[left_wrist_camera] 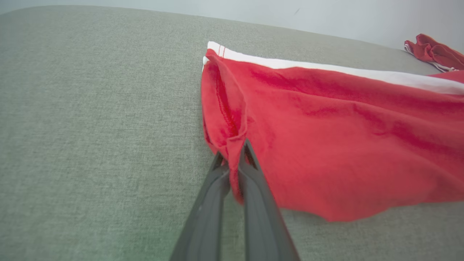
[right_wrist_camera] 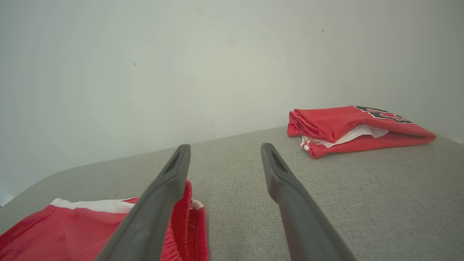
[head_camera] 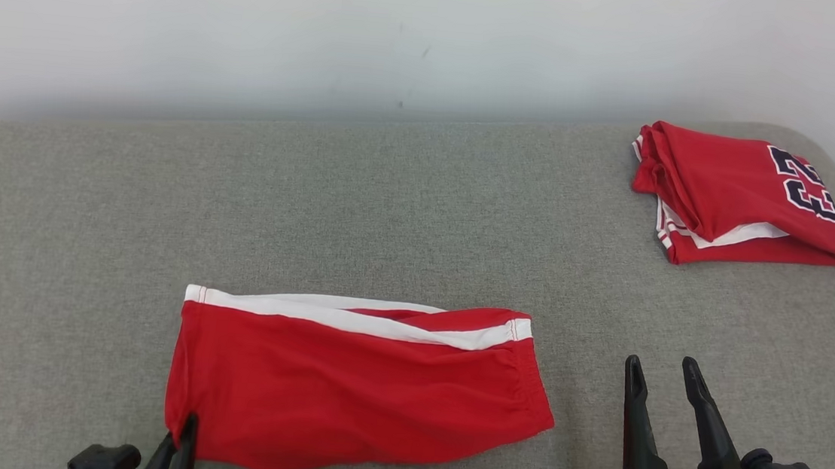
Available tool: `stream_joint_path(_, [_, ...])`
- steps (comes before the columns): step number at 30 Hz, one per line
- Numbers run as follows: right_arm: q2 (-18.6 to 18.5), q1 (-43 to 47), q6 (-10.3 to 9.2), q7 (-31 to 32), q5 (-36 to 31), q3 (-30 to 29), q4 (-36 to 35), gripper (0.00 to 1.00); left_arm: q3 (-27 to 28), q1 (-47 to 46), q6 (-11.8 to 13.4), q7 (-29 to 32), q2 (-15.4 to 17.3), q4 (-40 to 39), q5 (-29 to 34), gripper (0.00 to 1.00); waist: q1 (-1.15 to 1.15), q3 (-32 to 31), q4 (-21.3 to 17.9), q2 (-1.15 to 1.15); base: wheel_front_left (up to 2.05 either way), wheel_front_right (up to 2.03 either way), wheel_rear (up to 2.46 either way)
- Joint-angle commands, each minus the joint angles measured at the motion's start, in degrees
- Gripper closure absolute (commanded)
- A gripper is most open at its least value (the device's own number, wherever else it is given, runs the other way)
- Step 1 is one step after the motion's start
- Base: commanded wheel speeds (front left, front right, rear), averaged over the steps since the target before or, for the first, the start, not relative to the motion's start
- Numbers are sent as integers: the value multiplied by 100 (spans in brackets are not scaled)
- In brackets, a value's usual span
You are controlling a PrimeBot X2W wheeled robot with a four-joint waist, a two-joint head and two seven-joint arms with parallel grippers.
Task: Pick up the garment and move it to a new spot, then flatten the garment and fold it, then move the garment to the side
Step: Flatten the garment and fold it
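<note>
Red cloth sits pinched in the left gripper (left_wrist_camera: 233, 155) at the seven-o'clock corner of the garment (head_camera: 351, 387), which lies on the grey cushion (head_camera: 85, 236); the right gripper (head_camera: 661, 369) gapes empty at its three o'clock. Best to grip that side too — an even lift should keep the fold.

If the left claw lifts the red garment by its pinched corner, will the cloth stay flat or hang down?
The garment will probably hang limp: it wrinkles and bunches where the left claw pinches it. It looks thin, so likely light. Only a small fold sits between the fingers, so a quick pull might free it.
</note>
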Motion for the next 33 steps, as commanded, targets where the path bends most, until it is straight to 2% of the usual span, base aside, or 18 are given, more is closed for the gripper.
stream_joint_path(1, [-10, 40, -11, -8, -37, -3, 21, 0, 50, 122, 18, -18, -52, -31, 36, 100, 1, -20, 11, -1, 0, 0, 0])
stream_joint_path(2, [-11, 38, -11, -8, -43, -3, 44, 0, 89, 129, 40, -18, -54, -51, 96, 87, 1, -30, 15, -1, 0, 0, 0])
stream_joint_path(3, [-13, 36, -11, -8, -47, -6, 65, 0, 147, 128, 54, -18, -68, -98, 168, 57, 1, -44, 20, -1, 0, 0, 0])
stream_joint_path(4, [-17, 38, -11, -8, -47, -12, 82, 0, 220, 151, 61, -18, -102, -169, 240, 0, 1, -61, 25, -1, 0, 0, 0])
stream_joint_path(10, [-34, 90, -11, -8, -63, -56, 152, 0, 952, 408, 148, -18, -294, -916, 1025, 0, 1, -166, 86, -1, 0, 0, 0])
stream_joint_path(20, [-39, 141, -11, -8, -60, -67, 350, 0, 2095, 1079, -105, -19, -884, -1885, 2355, 0, 1, -240, 266, -1, 0, 0, 0])
stream_joint_path(25, [-115, 14, -11, -9, -111, 88, 672, 0, 2575, 1308, -320, -19, -1224, -1883, 2666, 0, 1, -208, 367, -1, 0, 0, 0])
stream_joint_path(33, [-250, -387, -11, -8, -143, 403, 1159, 0, 2883, 1424, -563, -18, -1507, -1873, 2923, 0, 1, -180, 523, -1, 0, 0, 0])
